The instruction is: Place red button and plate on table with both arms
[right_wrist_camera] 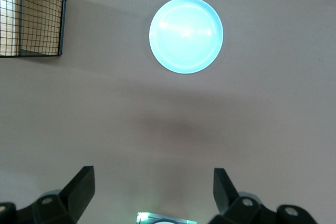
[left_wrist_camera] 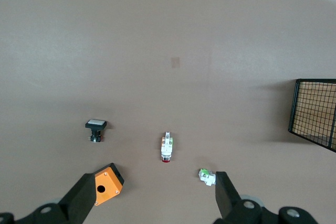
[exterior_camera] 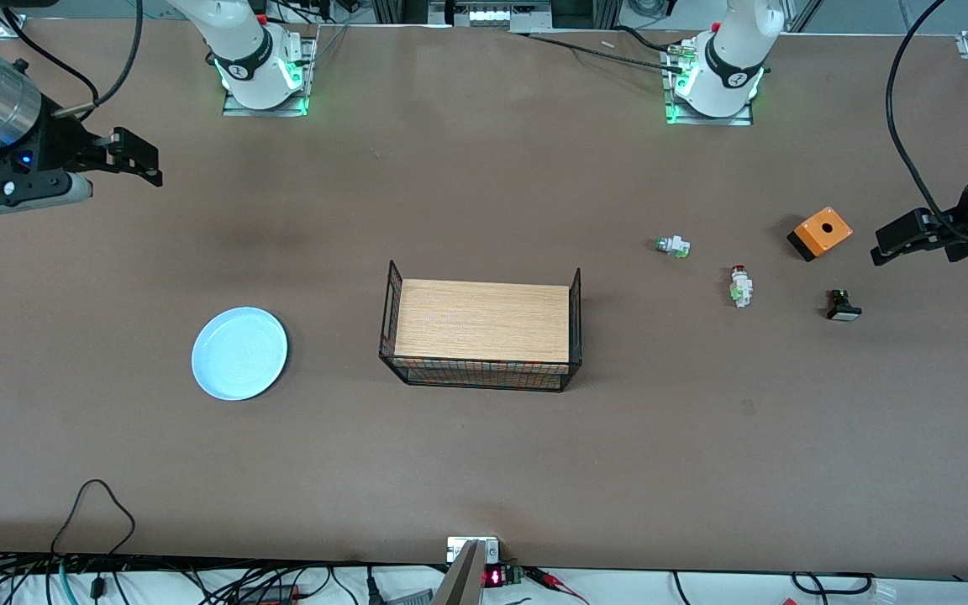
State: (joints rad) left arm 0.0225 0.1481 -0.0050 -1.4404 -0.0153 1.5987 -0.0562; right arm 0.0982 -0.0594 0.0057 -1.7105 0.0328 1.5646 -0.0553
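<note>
The plate (exterior_camera: 239, 353) lies flat on the table (exterior_camera: 484, 454) at lower left of the front view, toward the right arm's end. The red button (exterior_camera: 739, 286) lies on its side right of centre, between a green-capped switch (exterior_camera: 672, 246) and a black switch (exterior_camera: 843, 305), near an orange box (exterior_camera: 820, 233). A wire-sided wooden board (exterior_camera: 481, 329) sits mid-frame. The right gripper (exterior_camera: 135, 160) hangs at upper left, jaws spread and empty. The left gripper (exterior_camera: 900, 239) hangs at the right edge, jaws spread and empty.

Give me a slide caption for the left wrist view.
Open left gripper above red button, orange box.
</note>
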